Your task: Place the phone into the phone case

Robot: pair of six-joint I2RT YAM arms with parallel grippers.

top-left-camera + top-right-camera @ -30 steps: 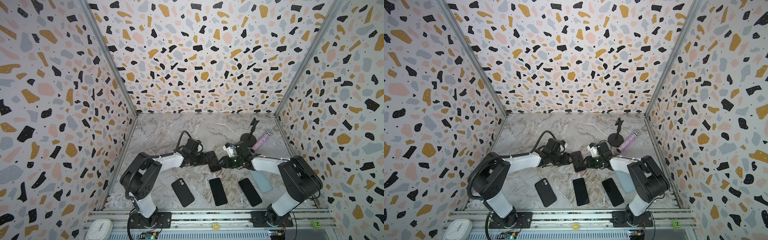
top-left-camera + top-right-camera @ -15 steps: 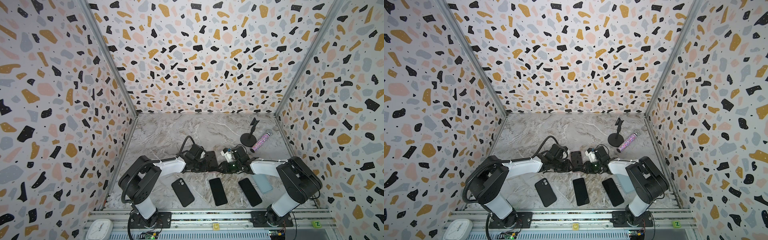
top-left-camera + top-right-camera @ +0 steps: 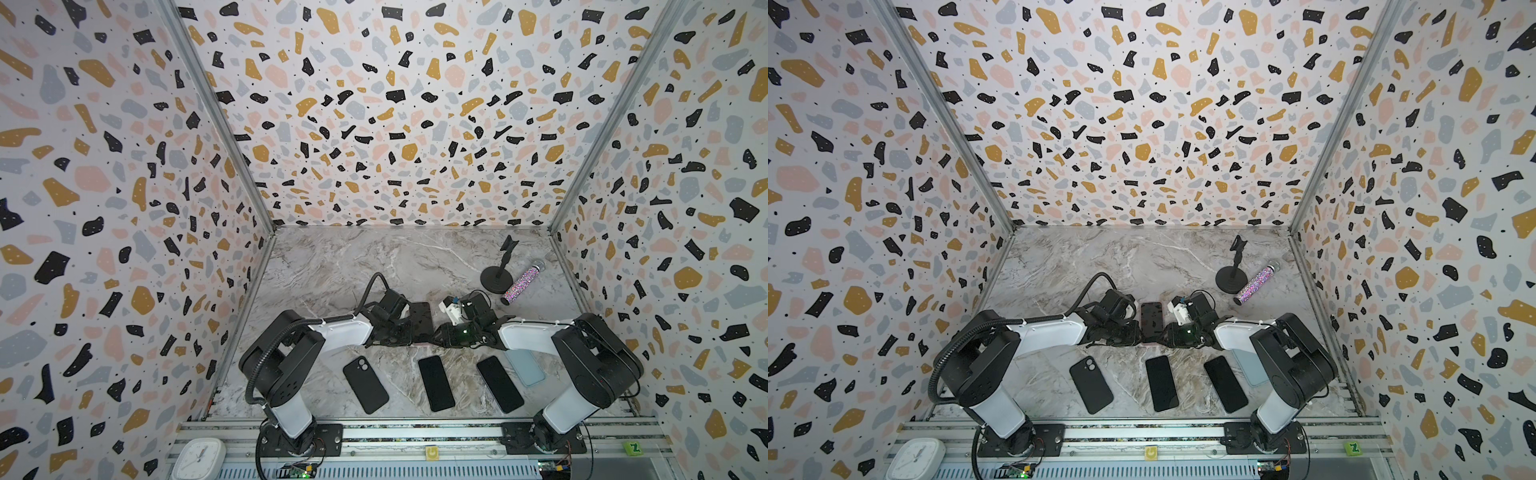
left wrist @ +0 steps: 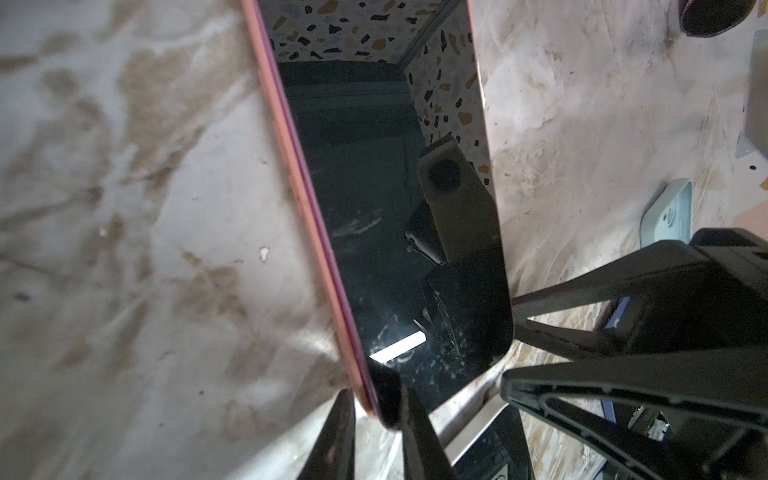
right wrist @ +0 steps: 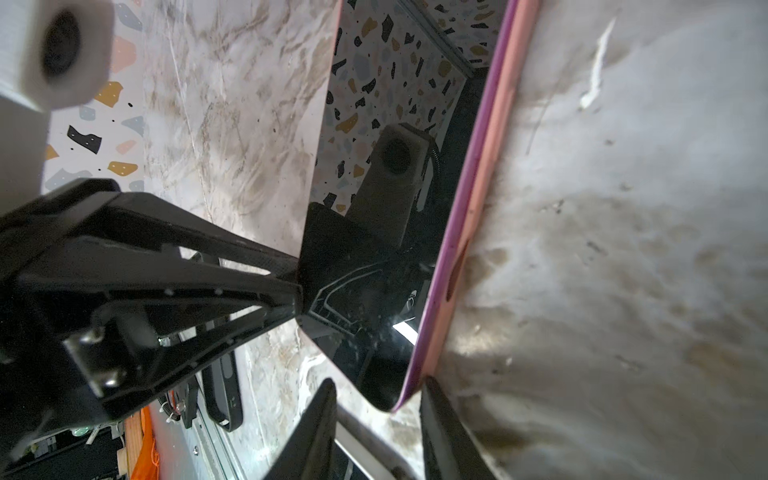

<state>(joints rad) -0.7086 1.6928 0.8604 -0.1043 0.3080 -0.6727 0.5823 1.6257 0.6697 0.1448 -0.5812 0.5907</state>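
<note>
The phone, black screen up, sits in a pink phone case whose rim shows along one long side. It rests mid-table between both arms. My left gripper is shut on one near corner, one finger on the case's back and the other finger on the screen. My right gripper stands open around the other near corner. One of its fingers touches the pink rim. The other finger is clear of the screen.
Two black phones and a black phone case lie in a row near the front edge. A pale blue case lies partly under the right arm. A black stand and a glittery microphone are at the back right.
Both grippers have drawn in to the phone's near corners. The left jaws have narrowed onto their corner, and the right jaws have closed a little.
</note>
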